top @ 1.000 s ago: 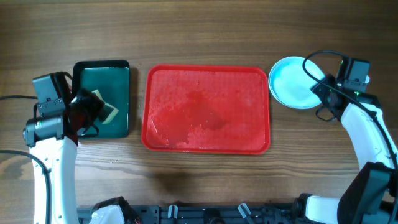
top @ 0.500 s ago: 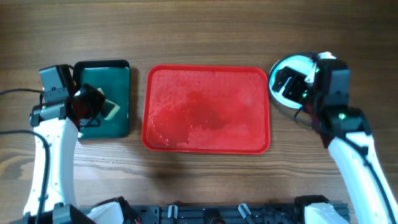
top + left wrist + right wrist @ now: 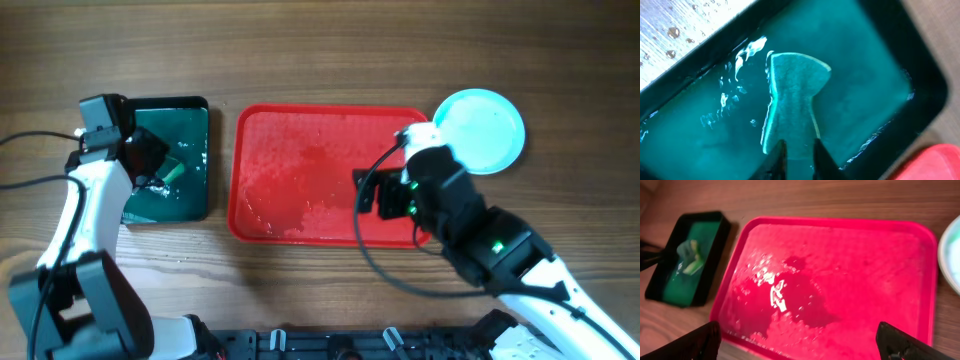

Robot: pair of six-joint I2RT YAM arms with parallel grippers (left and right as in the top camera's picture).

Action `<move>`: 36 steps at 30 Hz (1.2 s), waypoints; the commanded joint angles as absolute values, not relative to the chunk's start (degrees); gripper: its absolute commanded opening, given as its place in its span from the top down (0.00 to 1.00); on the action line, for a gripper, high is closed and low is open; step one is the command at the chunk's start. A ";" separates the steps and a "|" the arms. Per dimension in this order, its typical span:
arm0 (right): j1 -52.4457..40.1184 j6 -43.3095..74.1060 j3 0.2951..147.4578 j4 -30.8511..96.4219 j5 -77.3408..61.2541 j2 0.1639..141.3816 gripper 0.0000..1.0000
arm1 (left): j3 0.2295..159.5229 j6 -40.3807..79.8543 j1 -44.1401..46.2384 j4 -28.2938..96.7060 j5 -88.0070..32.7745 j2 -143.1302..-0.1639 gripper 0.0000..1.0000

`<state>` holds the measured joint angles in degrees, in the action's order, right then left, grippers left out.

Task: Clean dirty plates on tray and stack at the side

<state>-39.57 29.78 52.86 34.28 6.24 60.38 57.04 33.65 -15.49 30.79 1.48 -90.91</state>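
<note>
Surface is a brown wood-grain table [image 3: 320, 50], with water droplets on the wood beside the small dark green black-rimmed tray [image 3: 190, 200] in the left wrist view. That tray holds shallow water with glare streaks on it. The left gripper [image 3: 796, 152] is above it, fingers narrow and just starting to open over the near end of a pale green sponge [image 3: 795, 100], which lies flat and submerged. The large red rectangular plastic tray [image 3: 300, 150] sits mid-table, just right of the green one with a strip of wood between them. It carries no plate; its floor is wet, with a film and beads of water pooled toward the middle and the near left corner. A pale turquoise round plate [image 3: 480, 130] is on the table off the red tray's far right corner, rim close to the tray's edge. Can't tell whether others lie under it. The right gripper [image 3: 797, 327] hangs above the red tray's right half, fingers spread wide and holding nothing, camera looking across the wet floor toward the green tray. Small green lights glow on the right arm [image 3: 470, 225], and a black cable loops off it over the tray's near edge.
</note>
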 commanded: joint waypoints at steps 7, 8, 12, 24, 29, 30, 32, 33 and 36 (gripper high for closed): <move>-51.55 32.14 52.80 33.82 20.12 55.72 0.01 | 57.01 22.46 -15.66 33.65 -13.76 -77.12 0.38; -53.54 32.32 52.80 34.02 21.89 53.69 0.00 | 57.01 20.16 -15.66 35.42 -17.04 -72.82 0.28; -61.43 36.62 52.80 38.06 33.63 46.89 0.00 | 57.01 19.68 -15.59 42.41 -18.22 -60.55 0.23; -71.66 37.52 52.77 44.91 45.17 42.70 0.00 | 56.99 19.90 -15.62 53.58 -18.41 -43.18 0.00; -71.66 37.52 52.77 44.91 39.55 43.57 0.00 | 56.99 19.90 -15.62 53.69 -18.41 -43.18 0.00; -71.66 37.54 52.77 44.88 37.93 43.92 0.00 | 56.99 19.90 -15.62 53.69 -18.41 -43.18 0.00; -71.66 37.54 52.77 44.91 35.29 44.36 0.00 | 56.99 19.90 -15.62 53.69 -18.41 -43.18 0.00; -71.66 37.54 52.77 44.88 34.13 44.53 0.00 | 56.99 19.90 -15.62 53.69 -18.41 -43.18 0.00; -71.66 37.47 52.77 45.17 30.92 45.47 0.00 | 56.99 19.90 -15.62 53.69 -18.41 -43.18 0.00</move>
